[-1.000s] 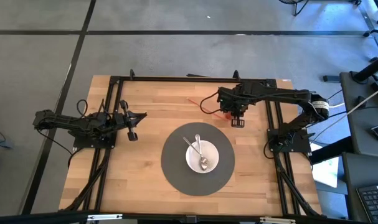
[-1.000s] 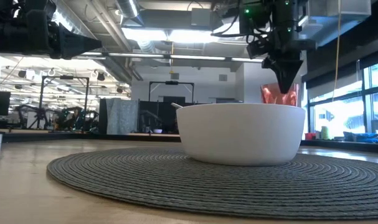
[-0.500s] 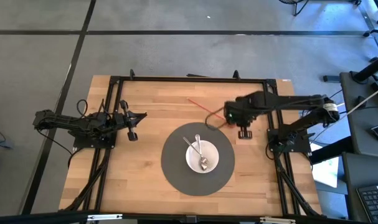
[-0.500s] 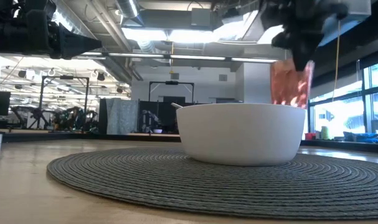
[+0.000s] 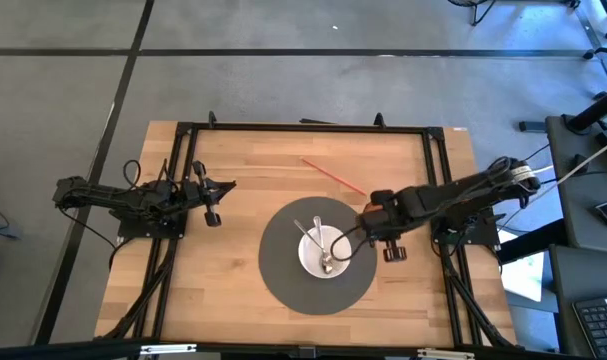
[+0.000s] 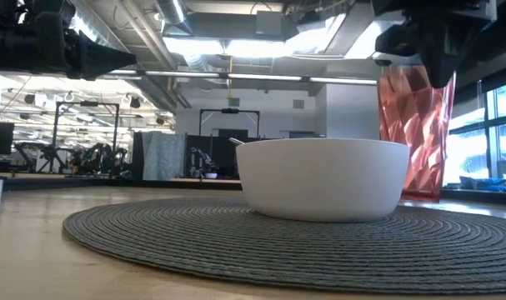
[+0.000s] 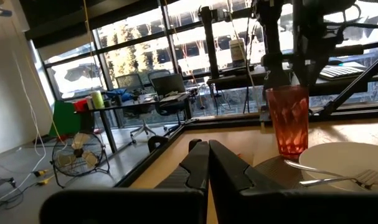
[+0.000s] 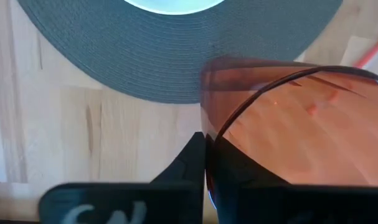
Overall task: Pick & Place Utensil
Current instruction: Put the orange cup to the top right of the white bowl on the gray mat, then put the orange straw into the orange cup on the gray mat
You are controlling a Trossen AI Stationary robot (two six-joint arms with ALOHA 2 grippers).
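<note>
A white bowl (image 5: 323, 252) sits on a round grey mat (image 5: 283, 280) and holds a spoon (image 5: 326, 262) and a fork (image 7: 362, 178). A red translucent cup (image 6: 415, 133) stands upright just right of the bowl, at the mat's right edge; it also shows in the left wrist view (image 7: 288, 121). My right gripper (image 5: 381, 224) is above the cup, shut on it. My left gripper (image 5: 212, 213) waits shut over the table's left side, its fingers (image 7: 208, 155) pointing right, past the bowl's far side. My right gripper pinches the red cup by its rim (image 8: 208, 134), one finger (image 8: 187, 163) outside the wall and the other inside, seen through the wall. The fingers come from above, pointing down. The cup is upright below them, its base (image 6: 421, 195) down at table level beside the mat.
A thin red stick (image 5: 333, 175) lies on the wood beyond the mat, toward the far edge. Black frame rails (image 5: 183, 160) border the table on the left, right and far sides. Bare wood (image 5: 233, 290) shows left of the mat.
My right gripper has carried the red cup from the table's far right area toward the near edge to a spot beside the bowl. The cup has stayed upright and now stands at the mat's right edge.
</note>
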